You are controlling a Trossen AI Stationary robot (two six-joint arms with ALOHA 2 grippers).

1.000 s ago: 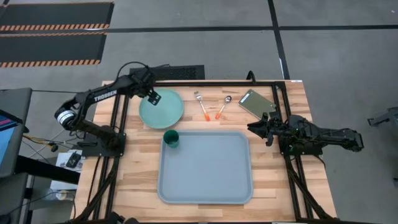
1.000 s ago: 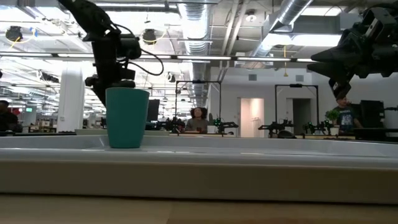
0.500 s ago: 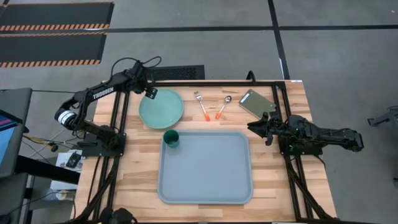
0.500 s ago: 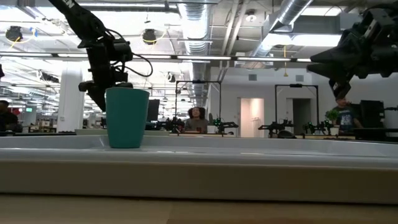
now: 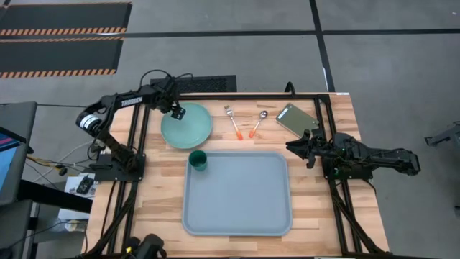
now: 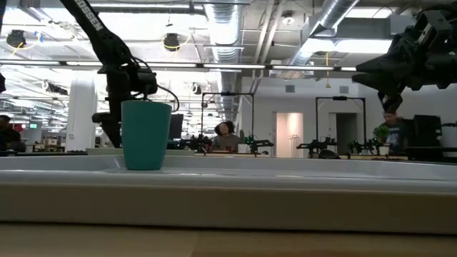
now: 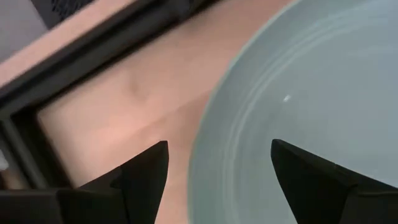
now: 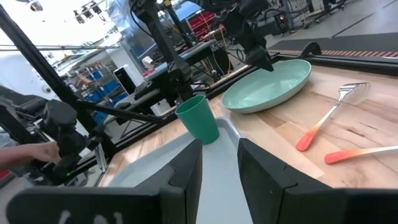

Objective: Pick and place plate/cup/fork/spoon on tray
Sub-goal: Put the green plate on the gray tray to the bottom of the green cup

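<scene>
Mint-green plate (image 5: 186, 126) lay on wood table (image 5: 338, 122) just beyond tray (image 5: 238, 193), off its far-left corner. Left gripper (image 5: 177, 111) hovered over plate's far-left rim, fingers (image 7: 144, 171) spread wide, rim between them, nothing gripped. Cup (image 5: 198, 160) stood upright inside tray at far-left corner. Fork (image 5: 233, 122) and spoon (image 5: 256, 124) lay side by side beyond tray's far edge. Right gripper (image 5: 296, 147) waited beside tray's far-right corner, fingers slightly apart, empty.

Cup (image 5: 198, 160) in the tray's (image 5: 237, 223) far-left corner; plate (image 5: 187, 126) behind it; fork (image 5: 232, 119), spoon (image 5: 256, 124) right of plate.
</scene>
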